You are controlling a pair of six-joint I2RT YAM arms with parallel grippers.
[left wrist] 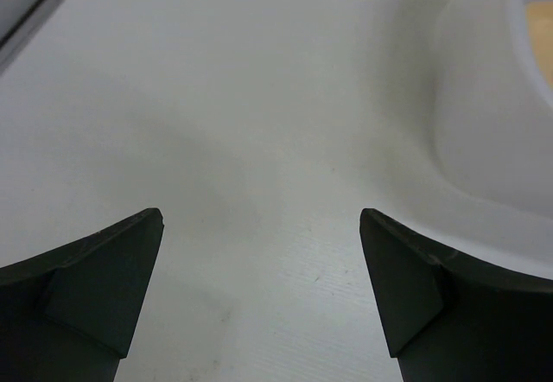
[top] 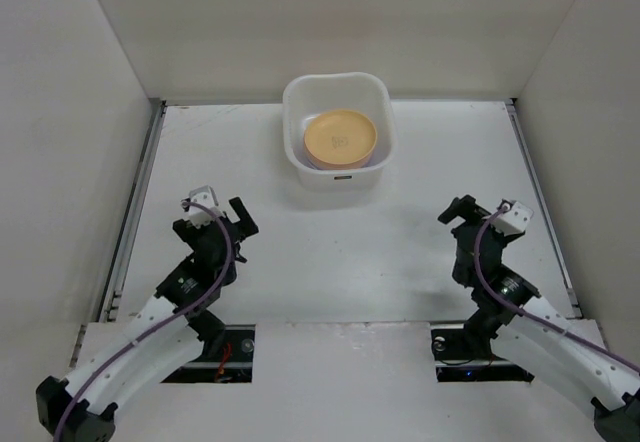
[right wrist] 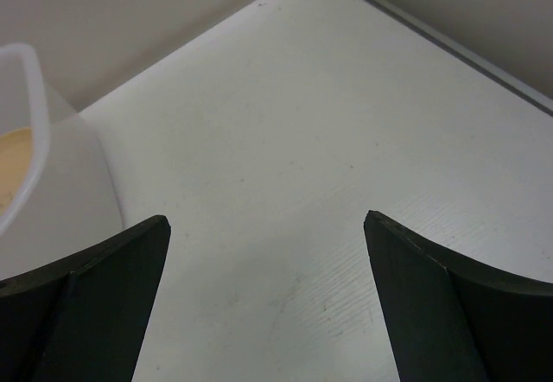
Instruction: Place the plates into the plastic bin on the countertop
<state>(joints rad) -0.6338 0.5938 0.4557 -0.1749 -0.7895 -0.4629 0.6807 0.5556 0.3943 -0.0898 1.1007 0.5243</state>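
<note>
The translucent white plastic bin [top: 337,129] stands at the back middle of the white countertop [top: 340,262]. A yellow-orange plate [top: 341,138] lies flat inside it; other plates under it cannot be made out. My left gripper [top: 225,220] hovers open at the near left, nothing between its fingers. My right gripper [top: 467,214] hovers open at the near right, also empty. The left wrist view has the bin's wall [left wrist: 484,114] at the right, beyond the open left gripper [left wrist: 262,226]. In the right wrist view the bin's rim [right wrist: 30,131] shows at the left, past the open right gripper [right wrist: 266,225].
White walls [top: 70,112] enclose the countertop on the left, back and right. Metal rails [top: 135,212] run along both side edges. Two cut-outs at the near edge hold the arm bases [top: 215,347].
</note>
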